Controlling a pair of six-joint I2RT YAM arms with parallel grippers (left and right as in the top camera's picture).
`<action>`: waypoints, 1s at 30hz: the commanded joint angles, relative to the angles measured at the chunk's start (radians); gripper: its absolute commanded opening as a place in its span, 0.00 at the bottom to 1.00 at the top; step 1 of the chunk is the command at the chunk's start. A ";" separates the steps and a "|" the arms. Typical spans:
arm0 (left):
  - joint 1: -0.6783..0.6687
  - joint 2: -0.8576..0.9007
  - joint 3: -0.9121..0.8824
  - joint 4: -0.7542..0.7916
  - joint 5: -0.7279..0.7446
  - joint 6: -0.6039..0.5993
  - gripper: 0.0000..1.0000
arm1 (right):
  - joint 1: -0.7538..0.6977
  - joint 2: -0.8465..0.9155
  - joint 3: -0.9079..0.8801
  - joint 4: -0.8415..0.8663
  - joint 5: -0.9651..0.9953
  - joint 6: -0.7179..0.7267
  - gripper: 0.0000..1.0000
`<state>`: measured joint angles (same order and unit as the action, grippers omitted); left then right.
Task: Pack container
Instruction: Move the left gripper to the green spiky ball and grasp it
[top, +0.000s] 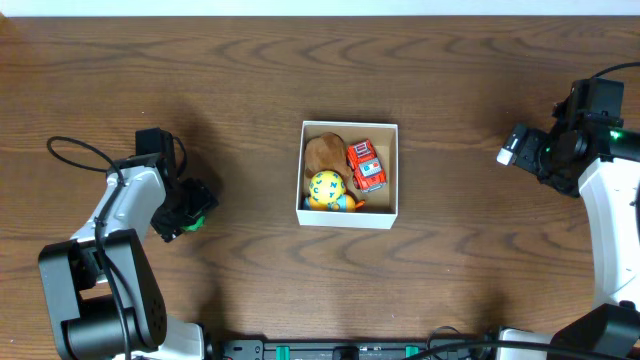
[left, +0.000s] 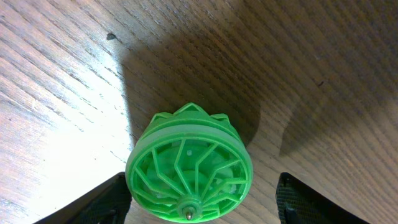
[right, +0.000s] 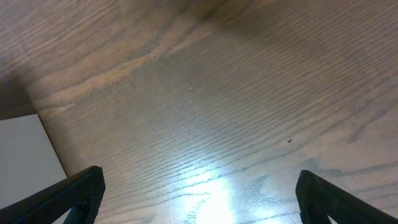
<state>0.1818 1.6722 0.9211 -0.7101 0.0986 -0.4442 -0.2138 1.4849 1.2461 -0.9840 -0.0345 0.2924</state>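
The container (top: 349, 217) is a small square box, white outside and brown inside, at the table's middle. It holds a red toy car (top: 366, 165), a yellow ball with letters (top: 325, 187) and a brown piece (top: 322, 152). A green spinning-top toy (left: 189, 165) lies on the wood at the far left and shows in the overhead view (top: 193, 222). My left gripper (top: 188, 208) is open with its fingers (left: 202, 194) on either side of the toy; the left finger is near its rim and the right finger stands apart. My right gripper (top: 522, 148) is open and empty over bare wood (right: 199, 193).
The table is dark brown wood (top: 480, 70). A white flat surface (right: 25, 155) shows at the left edge of the right wrist view. A black bar with green parts (top: 330, 350) runs along the front edge. Cables (top: 75, 150) loop by the left arm.
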 joint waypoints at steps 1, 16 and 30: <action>0.005 0.005 -0.002 -0.010 -0.005 0.006 0.72 | -0.001 0.008 -0.006 -0.004 -0.008 -0.021 0.99; 0.005 0.005 -0.002 -0.013 -0.006 0.006 0.58 | -0.001 0.008 -0.006 -0.004 -0.008 -0.020 0.99; 0.005 0.001 0.010 -0.017 -0.005 0.006 0.47 | -0.001 0.008 -0.006 -0.004 -0.008 -0.020 0.99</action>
<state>0.1818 1.6722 0.9215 -0.7193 0.0986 -0.4446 -0.2138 1.4849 1.2461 -0.9844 -0.0345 0.2829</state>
